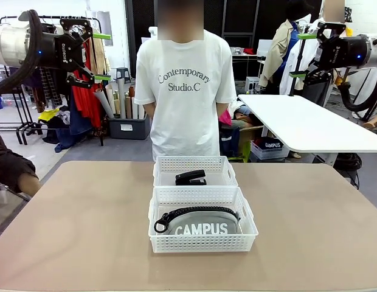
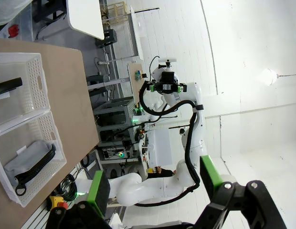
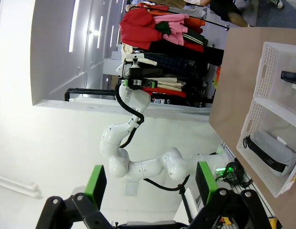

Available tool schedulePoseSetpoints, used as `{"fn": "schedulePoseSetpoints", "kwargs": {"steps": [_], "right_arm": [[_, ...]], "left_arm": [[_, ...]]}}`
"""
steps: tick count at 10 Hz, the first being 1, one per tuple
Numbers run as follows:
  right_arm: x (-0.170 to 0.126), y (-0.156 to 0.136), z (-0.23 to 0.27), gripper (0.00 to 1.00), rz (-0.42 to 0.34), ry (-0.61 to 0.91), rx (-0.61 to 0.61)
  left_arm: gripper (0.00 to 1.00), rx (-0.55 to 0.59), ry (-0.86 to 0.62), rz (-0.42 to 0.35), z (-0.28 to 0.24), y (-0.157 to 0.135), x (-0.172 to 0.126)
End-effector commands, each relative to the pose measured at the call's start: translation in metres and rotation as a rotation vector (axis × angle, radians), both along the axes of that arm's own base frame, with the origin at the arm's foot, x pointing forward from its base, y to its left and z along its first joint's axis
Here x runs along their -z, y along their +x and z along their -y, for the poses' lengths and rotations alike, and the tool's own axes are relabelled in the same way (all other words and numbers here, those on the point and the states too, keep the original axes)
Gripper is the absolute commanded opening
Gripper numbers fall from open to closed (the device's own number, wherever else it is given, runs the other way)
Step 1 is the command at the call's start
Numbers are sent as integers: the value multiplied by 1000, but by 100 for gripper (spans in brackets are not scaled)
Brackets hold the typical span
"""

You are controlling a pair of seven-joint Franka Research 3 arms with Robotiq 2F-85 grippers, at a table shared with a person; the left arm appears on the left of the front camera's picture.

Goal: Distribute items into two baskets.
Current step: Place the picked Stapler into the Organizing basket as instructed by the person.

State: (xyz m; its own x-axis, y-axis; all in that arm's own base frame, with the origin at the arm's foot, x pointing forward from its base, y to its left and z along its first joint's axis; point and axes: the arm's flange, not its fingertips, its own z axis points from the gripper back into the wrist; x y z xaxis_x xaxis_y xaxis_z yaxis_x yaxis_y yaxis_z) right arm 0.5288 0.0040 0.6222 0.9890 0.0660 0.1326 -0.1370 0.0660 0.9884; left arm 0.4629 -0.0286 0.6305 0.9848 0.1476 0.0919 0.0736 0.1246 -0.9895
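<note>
Two baskets (image 1: 202, 227) hold a pouch (image 1: 200, 224) and stapler (image 1: 191, 177) (both claws (image 1: 101, 56) (image 1: 300, 55) raised, spread wide).

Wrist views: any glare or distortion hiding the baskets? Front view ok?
Left wrist view: the white wall and a lamp wash out the right half, edges bend from the wide lens, the baskets stay readable. Right wrist view: overexposed white at left, the pouch is clear. Front view: even light, sharp, soft shadows, the stapler is distinct.
</note>
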Motion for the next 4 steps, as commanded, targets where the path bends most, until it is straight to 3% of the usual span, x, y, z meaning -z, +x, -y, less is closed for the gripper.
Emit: {"fn": "schedulePoseSetpoints", "kwargs": {"steps": [1,4], "right_arm": [[-1,-3,0,100,1,3,-2],[-1,-3,0,100,1,3,-2]], "left_arm": [[100,2,-4,2,1,-2,-1],[100,2,-4,2,1,-2,-1]]}}
